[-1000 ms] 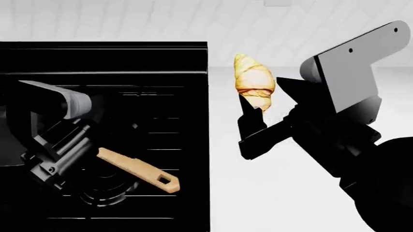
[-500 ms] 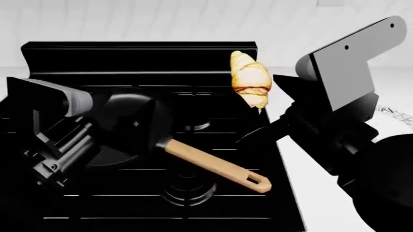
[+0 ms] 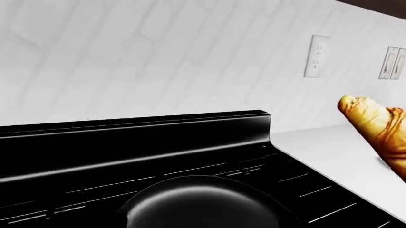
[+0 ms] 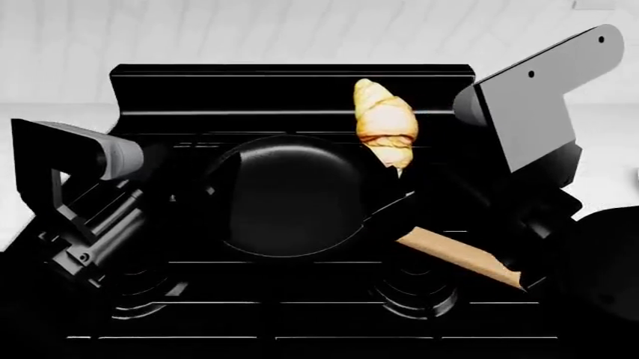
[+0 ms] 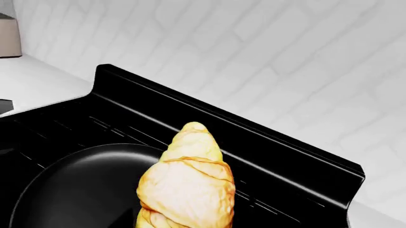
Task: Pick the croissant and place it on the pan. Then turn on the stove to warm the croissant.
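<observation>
A white wall (image 3: 159, 52) of pale brick-pattern tile runs along the far side. On it, to the right, sit a white socket (image 3: 316, 56) and a light switch (image 3: 392, 62). The white table (image 3: 330, 156) lies below them.

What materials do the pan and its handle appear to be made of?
The pan looks like dark metal with a semi-gloss coating: soft grey reflections across its black bowl. Its handle seems unpainted light wood, tan and matte, though this render shows no grain.

Kitchen: gas stove (image 4: 289, 97), tiled wall (image 3: 159, 52), outlets (image 3: 316, 56).
</observation>
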